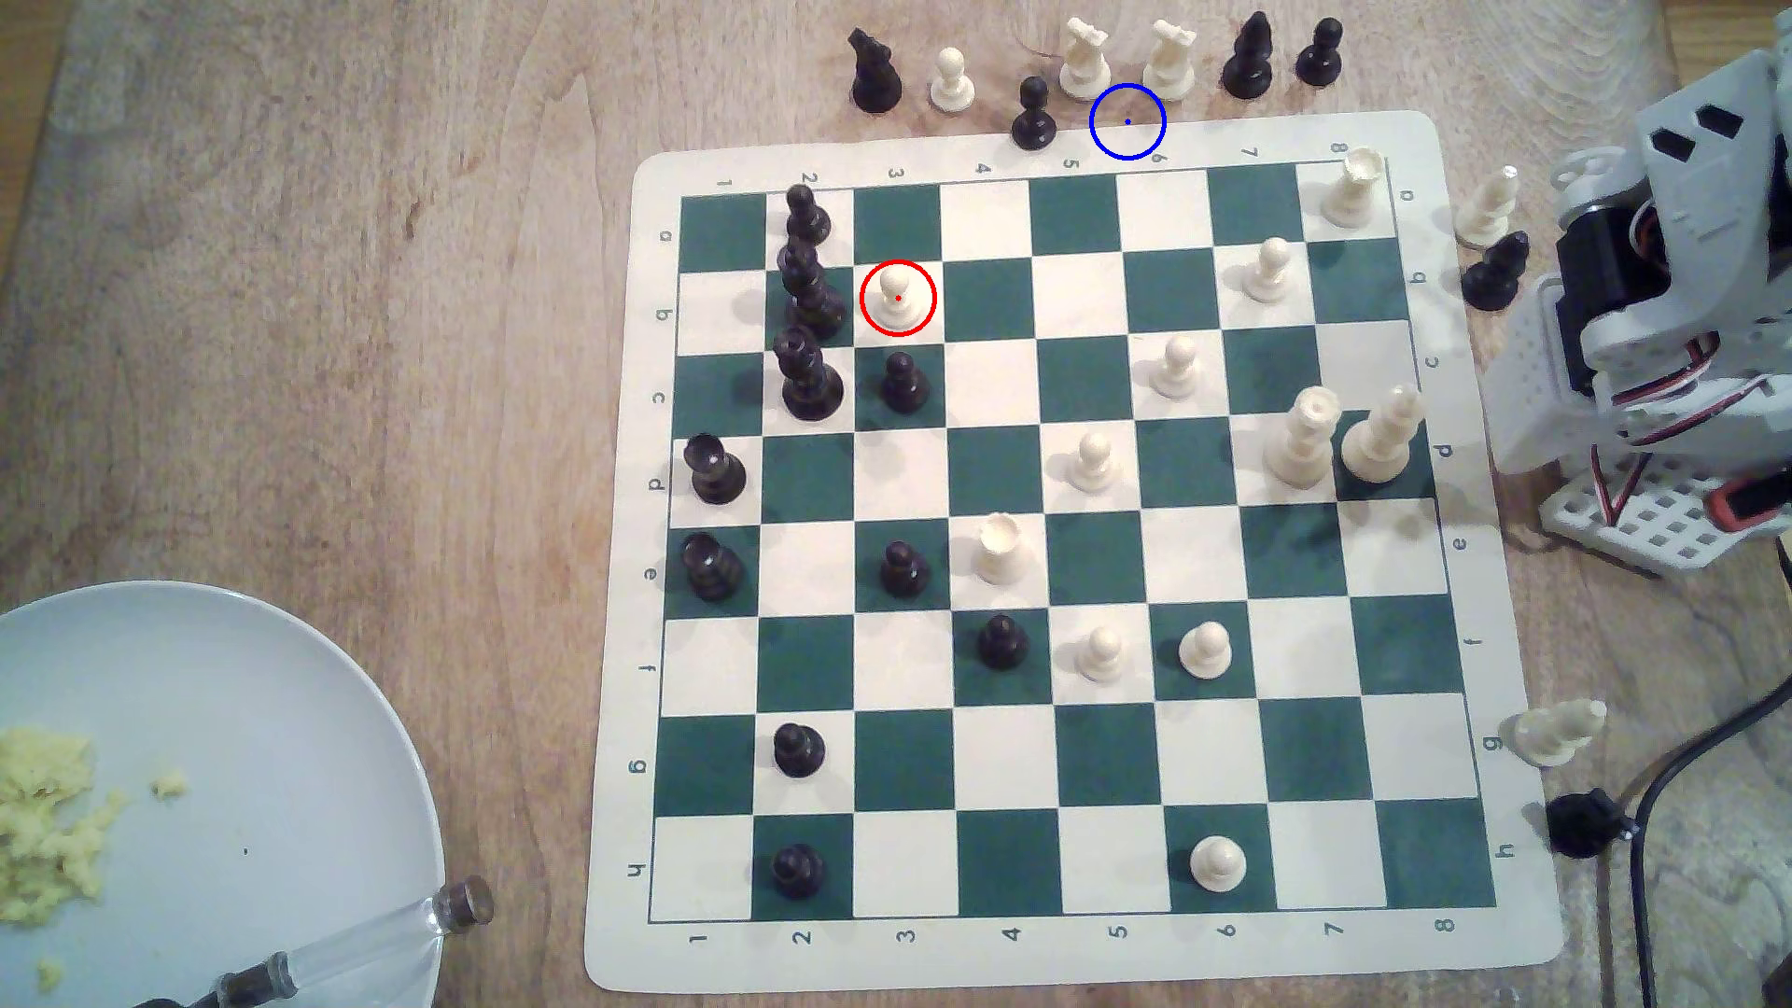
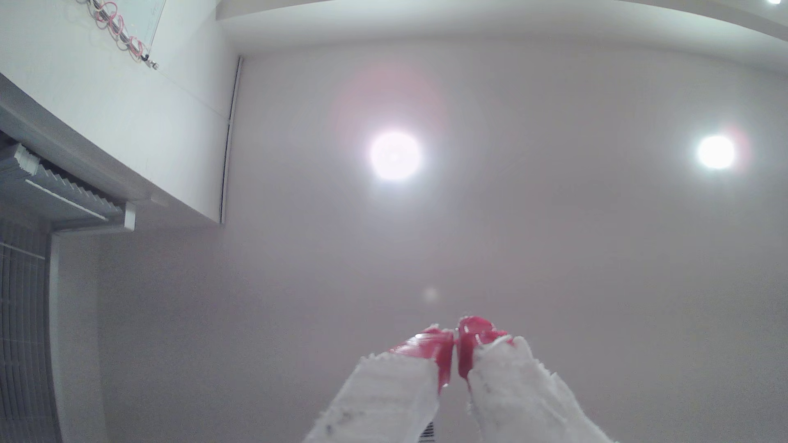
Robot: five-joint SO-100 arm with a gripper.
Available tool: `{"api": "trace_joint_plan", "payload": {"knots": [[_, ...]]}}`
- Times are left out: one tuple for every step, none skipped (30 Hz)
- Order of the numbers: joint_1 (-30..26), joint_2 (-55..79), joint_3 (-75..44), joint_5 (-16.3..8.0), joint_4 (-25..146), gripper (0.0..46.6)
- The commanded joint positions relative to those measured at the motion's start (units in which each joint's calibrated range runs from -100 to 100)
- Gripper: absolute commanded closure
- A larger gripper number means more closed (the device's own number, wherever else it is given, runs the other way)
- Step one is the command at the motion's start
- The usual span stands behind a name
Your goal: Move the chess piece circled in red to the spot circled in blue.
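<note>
The chess piece (image 1: 897, 296), a small cream pawn inside a red ring, stands upright on a light square near the far left of the green-and-white board (image 1: 1057, 960) in the exterior view. The spot (image 1: 1127, 121) is a blue ring at the board's far margin, just in front of two cream knights. My arm (image 1: 1668, 291) is folded at the exterior view's right edge, far from the pawn. In the wrist view my gripper (image 2: 455, 340) points up at the ceiling, its red-tipped fingers (image 2: 435, 353) pressed together with nothing between them.
Black pieces (image 1: 805, 291) stand right beside the pawn, and a black pawn (image 1: 904, 380) one square nearer. Captured pieces (image 1: 1033, 114) line the table beyond the board. A grey plate (image 1: 291, 737) with food sits at the near left. A black cable (image 1: 1668, 775) runs at the right.
</note>
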Motion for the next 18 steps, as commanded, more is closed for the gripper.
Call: {"api": "trace_joint_plan", "payload": {"knots": [[0.65,-0.28,1.27,0.05,-0.79,46.4],[0.65,-0.28,1.27,0.05,-0.79,46.4],[0.65,-0.28,1.27,0.05,-0.79,46.4],[0.65,-0.28,1.27,0.05,-0.79,46.4],[0.65,-0.28,1.27,0.05,-0.79,46.4],[0.65,-0.28,1.27,0.05,-0.79,46.4],[0.65,-0.28,1.27,0.05,-0.62,46.4],[0.65,-0.28,1.27,0.05,1.10,46.4],[0.65,-0.28,1.27,0.05,2.73,46.4],[0.34,-0.28,1.27,0.05,4.62,46.4],[0.26,-0.28,1.27,0.05,6.42,46.4],[0.18,-0.28,1.17,0.05,11.66,46.4],[0.18,-0.28,1.17,0.05,13.87,46.4],[0.18,-0.28,0.90,0.05,16.90,46.4],[0.18,-0.28,0.45,0.05,20.51,46.4],[1.04,-0.28,-1.55,0.05,28.12,46.4],[1.67,-0.28,-2.91,0.05,32.79,46.4],[2.14,-0.28,-4.08,0.05,36.97,46.4]]}}
